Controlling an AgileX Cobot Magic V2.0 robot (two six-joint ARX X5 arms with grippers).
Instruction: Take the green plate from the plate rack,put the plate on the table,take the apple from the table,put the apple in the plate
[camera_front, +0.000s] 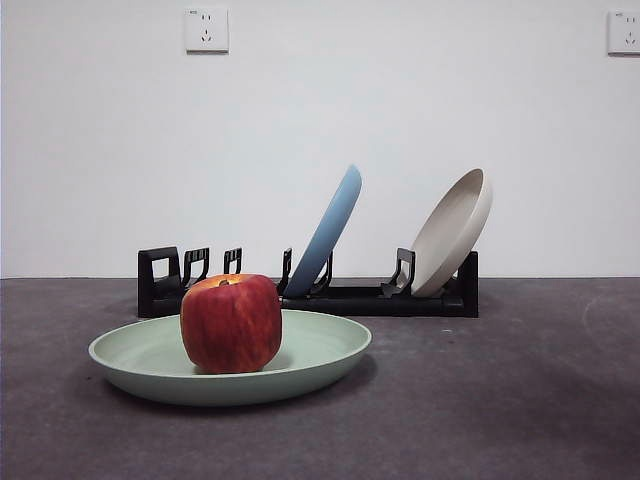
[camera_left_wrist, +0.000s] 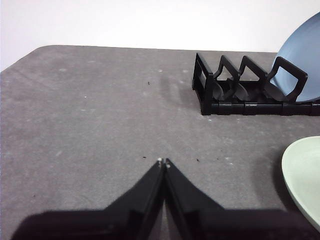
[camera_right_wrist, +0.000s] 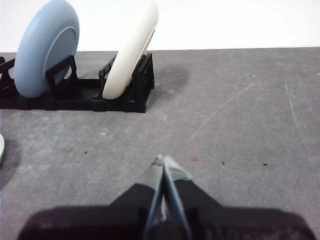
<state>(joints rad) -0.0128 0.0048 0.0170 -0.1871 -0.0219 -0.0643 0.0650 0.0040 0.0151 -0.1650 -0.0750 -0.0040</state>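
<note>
Fingers of both arms are clenched on nothing: the left gripper (camera_left_wrist: 163, 161) hangs with its tips pressed together above bare tabletop (camera_left_wrist: 90, 115), and the right gripper (camera_right_wrist: 163, 159) does the same over its own bare patch. Neither touches any of the task's things.

Ahead of the left fingers and off to their inner side lies the rim of the green plate (camera_left_wrist: 303, 175), near but clear of them; the empty end of the plate rack (camera_left_wrist: 220, 85) stands further on, with the blue plate (camera_left_wrist: 302, 60) in its slot. From the right fingers the rack is well ahead, carrying the blue plate and the beige plate (camera_right_wrist: 131, 55); only a sliver of green rim shows at the edge of that wrist view.

In the front view the green plate sits flat in front of the rack, and the apple (camera_front: 231, 322) stands upright inside it, stem end up.

By my reading, both placings look done and no further reach is called for; were one needed, the left arm is the nearer.
</note>
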